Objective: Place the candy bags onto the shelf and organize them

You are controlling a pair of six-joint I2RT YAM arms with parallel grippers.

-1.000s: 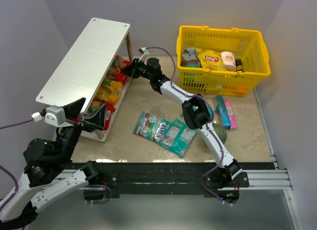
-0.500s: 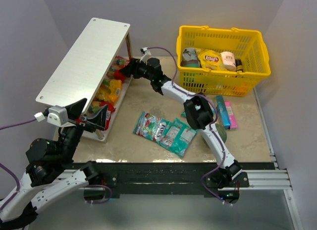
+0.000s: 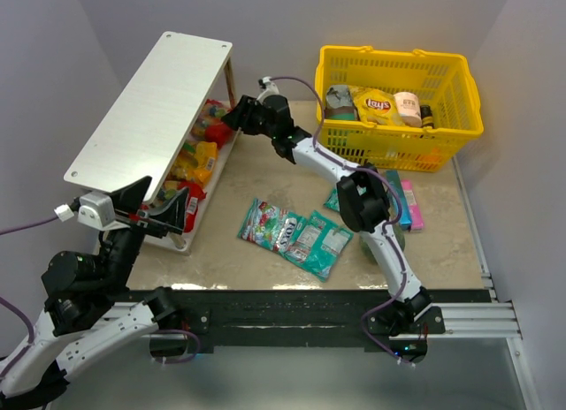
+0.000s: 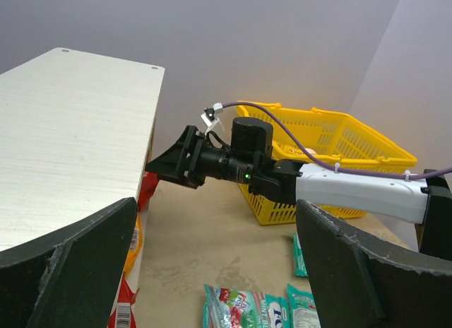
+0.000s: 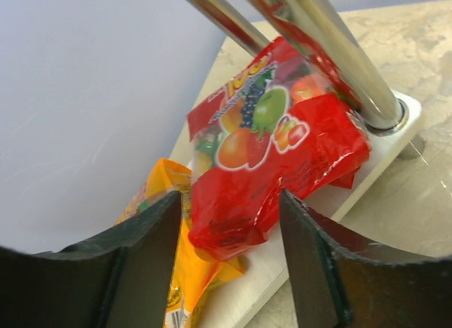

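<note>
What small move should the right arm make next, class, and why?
Probably draw the right gripper straight back from the shelf: its jaws stand open either side of the red candy bag, which lies on the lower tier, and teal bags wait on the table.

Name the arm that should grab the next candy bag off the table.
Probably left. The left tool hovers open and empty, nearer the loose candy bags. The right tool is stretched to the far end of the shelf, open, facing a red bag.

The name "Lay's" stands on the yellow chip bag (image 3: pixel 375 103) in the yellow basket (image 3: pixel 400 150), while the print on the candy bags (image 3: pixel 296 236) is too small to read.
</note>
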